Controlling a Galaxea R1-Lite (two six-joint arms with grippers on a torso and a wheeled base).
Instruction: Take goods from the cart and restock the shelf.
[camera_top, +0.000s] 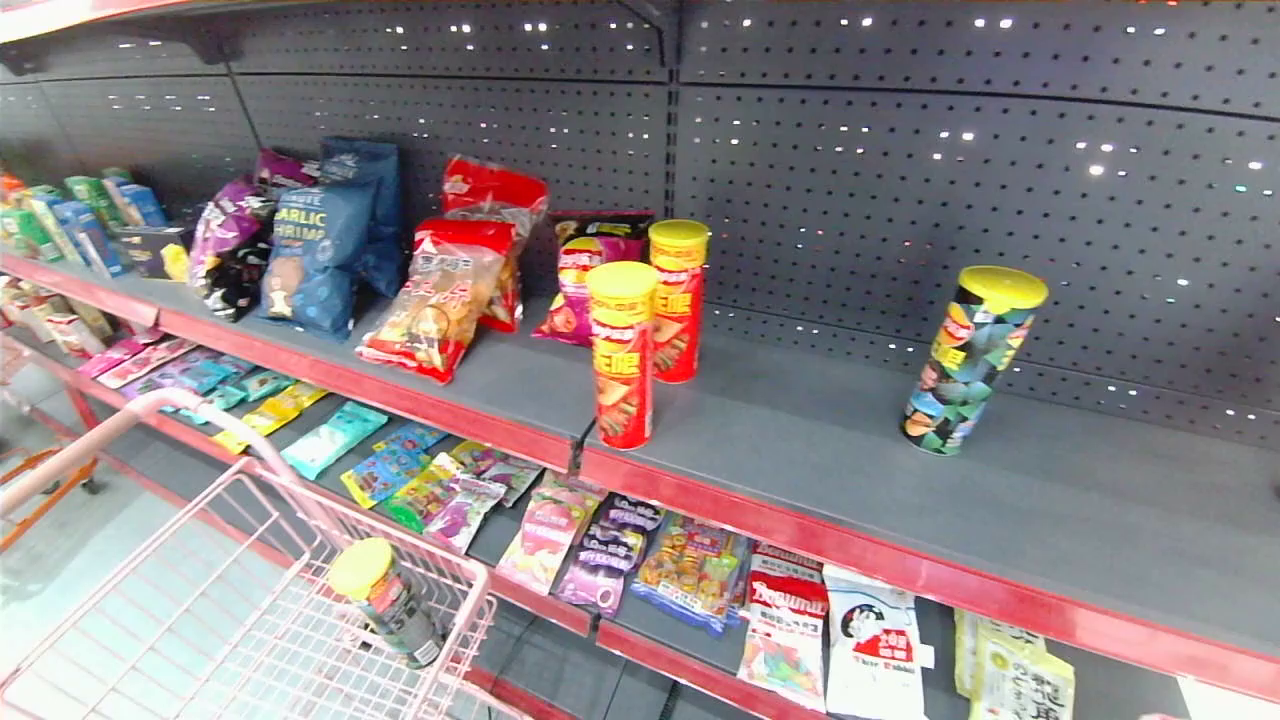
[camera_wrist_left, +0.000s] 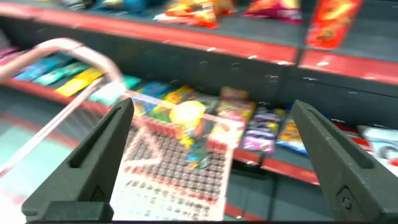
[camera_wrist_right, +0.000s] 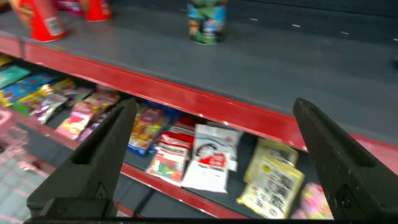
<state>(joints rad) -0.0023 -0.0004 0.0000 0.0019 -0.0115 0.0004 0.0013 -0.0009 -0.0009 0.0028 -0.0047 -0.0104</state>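
Near left, a yellow-lidded canister (camera_top: 385, 600) stands in the cart (camera_top: 290, 487), the left end effector (camera_wrist_left: 212, 107) spread and empty, facing it. The pick is likely next, needing a descent around its body. The right end effector (camera_wrist_right: 216, 104), also spread, faces the shelf (camera_top: 800, 430).
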